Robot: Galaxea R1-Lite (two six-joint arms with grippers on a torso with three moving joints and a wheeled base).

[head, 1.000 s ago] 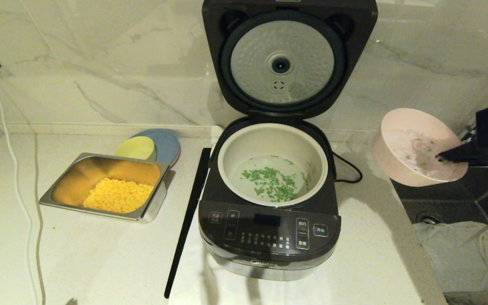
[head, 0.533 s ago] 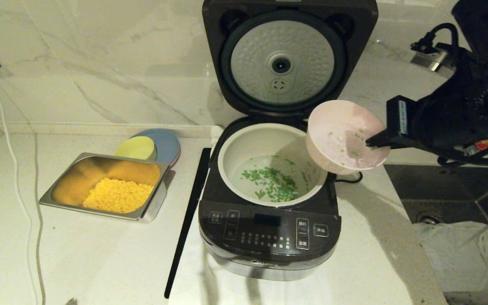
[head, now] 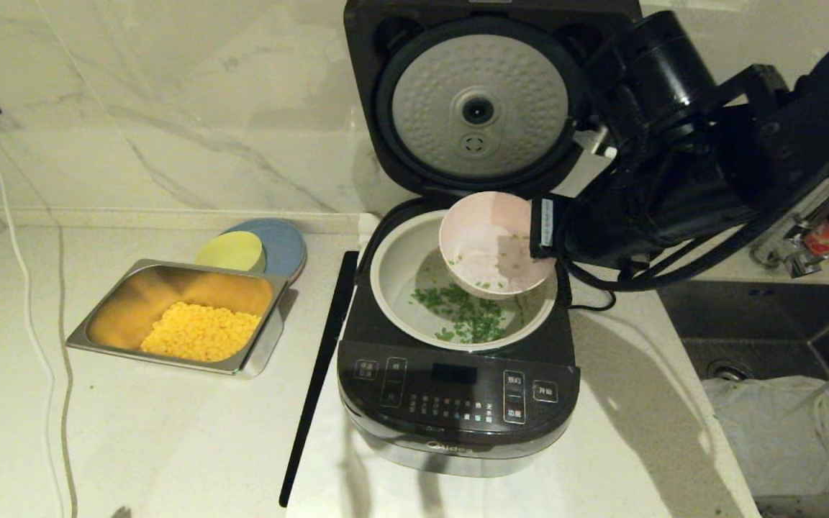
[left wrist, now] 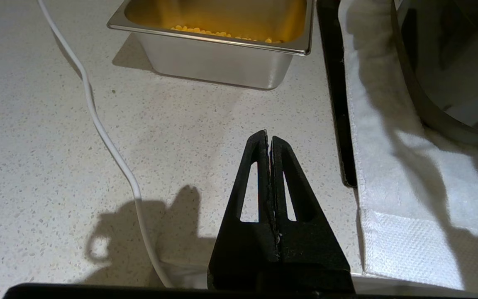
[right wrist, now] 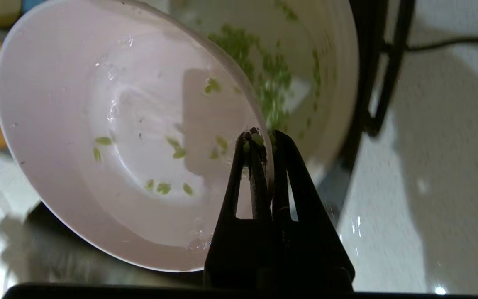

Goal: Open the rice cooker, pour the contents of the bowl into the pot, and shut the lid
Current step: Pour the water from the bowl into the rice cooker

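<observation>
The black rice cooker (head: 458,396) stands open, its lid (head: 479,108) upright with the dimpled silver disc facing me. The cream pot (head: 400,284) holds chopped green bits (head: 468,316) on its floor. My right gripper (right wrist: 260,139) is shut on the rim of the pale pink bowl (head: 490,241) (right wrist: 118,137), holding it tilted over the pot's back right part. A few green bits still cling inside the bowl. My left gripper (left wrist: 269,135) is shut on nothing, low over the counter left of the cooker.
A steel tray (head: 116,295) of yellow corn sits left of the cooker, with a small yellow bowl (head: 231,252) on a blue plate behind it. A black strip (head: 317,374) lies along the cooker's left side. A white cable (head: 33,316) runs at far left. A sink (head: 767,345) lies right.
My right arm has carried the pink bowl leftward from beside the sink to over the pot. The left arm has not moved.
</observation>
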